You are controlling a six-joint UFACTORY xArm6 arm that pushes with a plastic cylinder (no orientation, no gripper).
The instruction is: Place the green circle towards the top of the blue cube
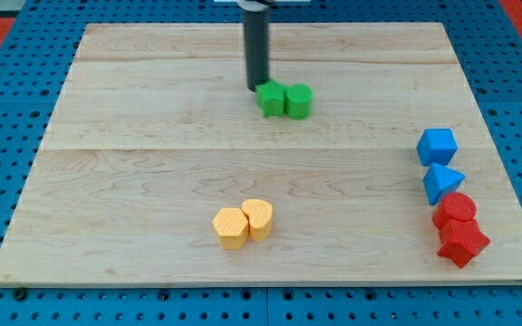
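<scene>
Green circle: the green circle (299,100) is sitting in the far middle of the surface (134,163), its left side touching a green block (271,100) of less certain shape.
Wood: the surface is showing pale, smooth planks, so I judge the small blocks are sliding easily on it.
Blue cube: the blue cube (437,145) is resting near the right edge, well apart from the green pair, with a blue triangular block (442,182) just on its near side.
My tip: my tip (257,87) is standing at the far-left corner of the green block, touching or almost touching it; the green block is lying between my tip and the circle.
Pincer: there is no pincer on this arm, only the rod, so nothing is being pinched and its state cannot be told.
Handling: the circle is looking light, stiff and hard, likely to roll off a push that is not centred; I judge contact is best made on its left side, pushing right.
Risk: pushing through the green block may be dragging both along.
Others: 2 yellow blocks (243,223) are lying near the middle; 2 red blocks (459,230) are sitting near right.
</scene>
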